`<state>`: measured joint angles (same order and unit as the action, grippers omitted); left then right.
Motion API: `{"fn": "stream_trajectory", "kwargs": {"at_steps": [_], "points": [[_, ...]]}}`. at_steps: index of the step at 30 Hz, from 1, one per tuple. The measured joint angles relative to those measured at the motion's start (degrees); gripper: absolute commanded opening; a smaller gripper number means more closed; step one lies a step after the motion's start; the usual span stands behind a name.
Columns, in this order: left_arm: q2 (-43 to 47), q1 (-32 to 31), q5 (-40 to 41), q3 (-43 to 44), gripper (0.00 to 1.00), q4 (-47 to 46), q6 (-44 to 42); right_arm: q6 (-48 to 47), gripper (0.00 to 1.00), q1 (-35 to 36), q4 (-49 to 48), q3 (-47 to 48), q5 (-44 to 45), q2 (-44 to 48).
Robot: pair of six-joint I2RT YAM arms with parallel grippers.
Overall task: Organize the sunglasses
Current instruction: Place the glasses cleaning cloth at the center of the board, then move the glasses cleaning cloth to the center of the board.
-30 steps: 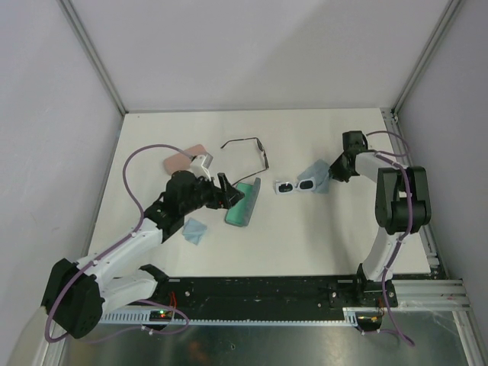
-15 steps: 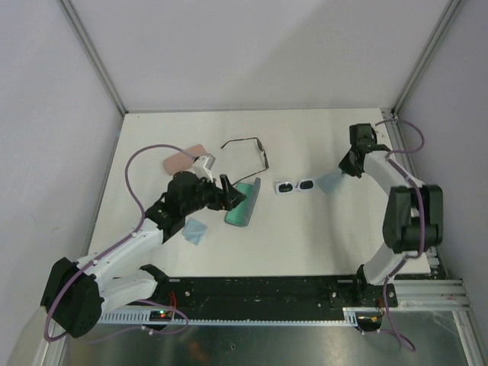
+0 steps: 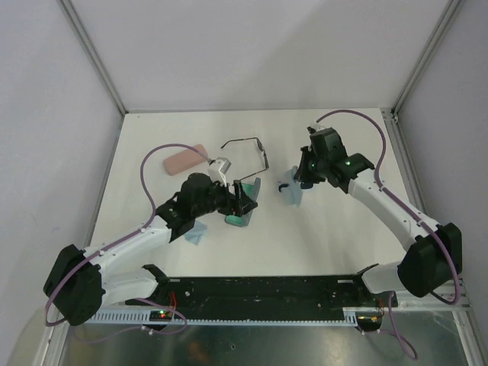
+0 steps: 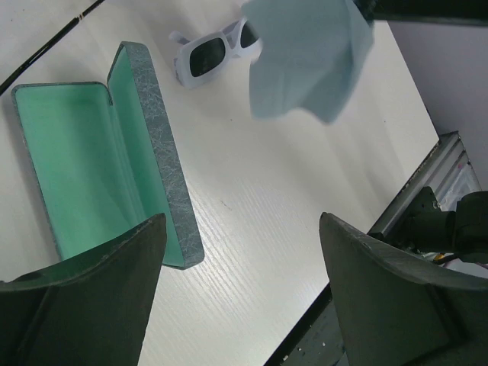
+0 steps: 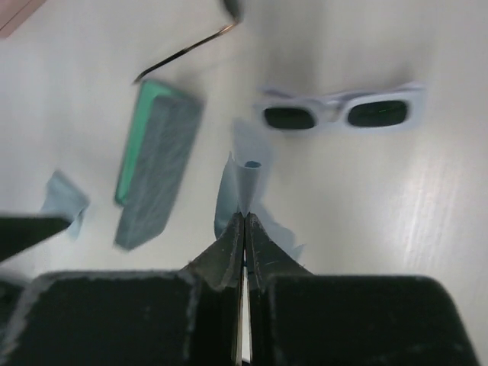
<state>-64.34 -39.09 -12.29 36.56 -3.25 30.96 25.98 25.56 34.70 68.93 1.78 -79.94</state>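
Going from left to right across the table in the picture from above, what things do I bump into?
pink case → open green case → blue cloth pinched in the right tool. The black wire glasses sit right above the green case, so I left them out.

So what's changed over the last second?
The right pincer shut on the light-blue cloth and carried it left, by the white sunglasses. The open left pincer edged right over the open case. The wire sunglasses, white pair and case stayed put.

Robot lab test cell, white table (image 3: pixel 328 244), plain grey walls (image 3: pixel 252 53), aluminium frame struts (image 3: pixel 93 57)
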Motion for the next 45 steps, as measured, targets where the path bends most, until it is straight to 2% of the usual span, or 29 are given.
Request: {"fn": "stream_trajectory", "kwargs": {"at_steps": [1,2,3,4,5,6,7,9,12,14,17,23,29,37,41,45], "points": [[0.0,0.0,0.1,0.0,0.86,0.0,0.0,-0.2,0.0,1.5,0.3,0.0,-2.5,0.8],[0.0,-0.1,0.2,0.1,0.86,0.0,0.0,-0.2,0.05,1.8,0.7,0.0,-4.0,1.4],[0.0,-0.1,0.3,0.1,0.86,0.0,0.0,-0.2,0.16,1.6,1.1,-0.1,-5.7,2.2],[0.2,-0.1,0.6,0.1,0.86,0.0,0.0,-0.1,0.42,0.5,1.4,-0.4,-7.3,3.0],[0.3,-0.1,0.8,0.1,0.86,0.0,0.0,0.2,0.6,-1.1,1.6,-0.9,-8.6,3.7],[0.5,-0.1,1.1,0.1,0.86,0.0,0.0,0.7,0.71,-3.2,1.7,-1.9,-9.5,4.3],[0.7,-0.2,1.2,0.1,0.86,0.0,0.0,0.9,0.76,-5.5,1.7,-3.4,-9.9,4.5],[0.8,-0.3,1.6,0.1,0.87,0.0,0.0,1.0,0.8,-9.7,2.0,-7.5,-9.6,4.4],[0.6,-1.1,2.3,0.2,0.87,0.0,-0.1,1.0,0.78,-13.0,4.0,-14.1,-6.7,4.2],[0.1,-2.3,3.0,0.7,0.88,0.2,-0.6,1.0,0.7,-12.5,5.6,-16.7,-4.6,4.5],[-1.6,-4.0,3.4,2.4,0.87,0.5,-1.6,0.7,0.58,-10.1,5.7,-18.9,-2.0,6.9],[-6.4,-6.6,4.2,7.4,0.82,0.7,-3.6,0.3,0.5,-4.4,2.3,-21.1,0.9,11.9],[-11.5,-8.8,4.7,10.8,0.76,0.7,-4.6,1.3,0.45,-1.0,0.3,-22.0,4.6,6.9],[-16.0,-10.9,5.3,12.9,0.76,0.9,-5.1,3.0,0.41,1.4,-2.0,-22.7,6.9,0.3],[-16.7,-11.1,5.8,12.9,0.76,0.9,-5.1,4.0,0.35,2.0,-3.0,-24.1,7.0,-1.9],[-17.4,-11.1,6.8,13.2,0.76,1.2,-5.1,5.2,0.22,2.1,-3.7,-24.8,7.6,-4.4]]}}
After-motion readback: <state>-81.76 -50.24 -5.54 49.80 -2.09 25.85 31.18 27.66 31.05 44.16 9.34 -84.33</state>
